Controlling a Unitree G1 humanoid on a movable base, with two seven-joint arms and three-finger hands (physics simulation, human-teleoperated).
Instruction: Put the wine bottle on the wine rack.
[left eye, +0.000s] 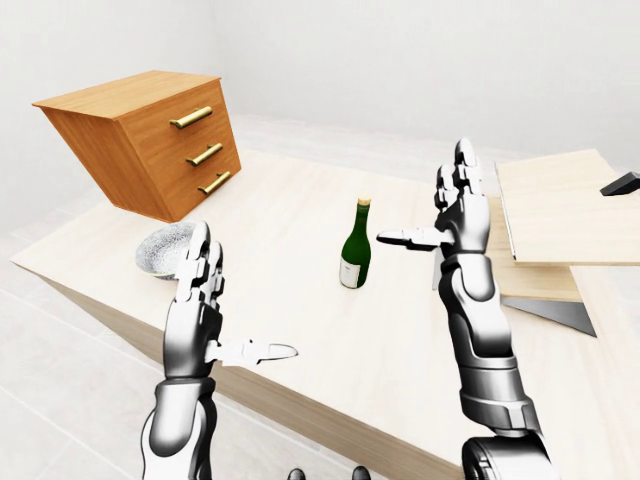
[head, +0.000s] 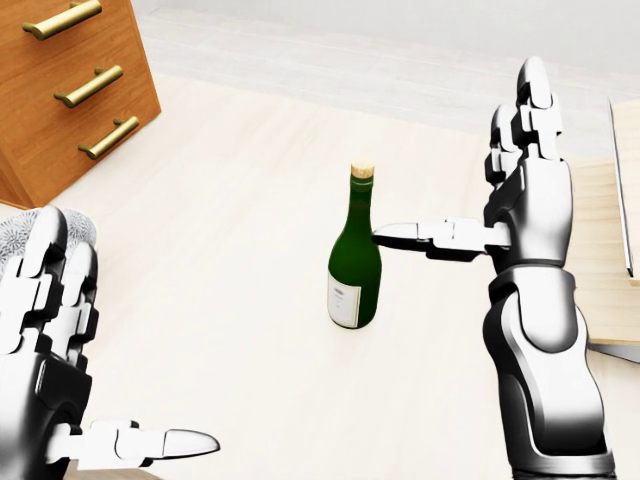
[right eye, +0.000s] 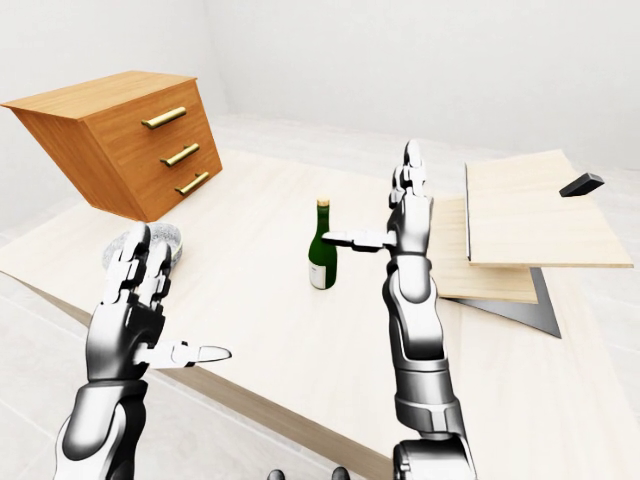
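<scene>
A pale wooden surface (left eye: 300, 330) fills most of the views. At its upper left in the left-eye view stands a wooden drawer chest (left eye: 150, 140) with three brass handles. At the right, pale slanted boards (left eye: 560, 205) rest on the surface; whether they are the wine rack cannot be told. The right hand (head: 500, 190) is raised and open, fingers straight up, its thumb (head: 415, 237) pointing sideways, nearer the camera than the wine bottle (head: 355, 255) and well short of it. The left hand (head: 60, 350) hovers open at the head view's lower left, well apart from the bottle. The dark green bottle stands upright near the surface's middle, long axis vertical, cork-coloured top up, white label low on its body. A grey patterned bowl (left eye: 165, 250) sits beside the chest.
</scene>
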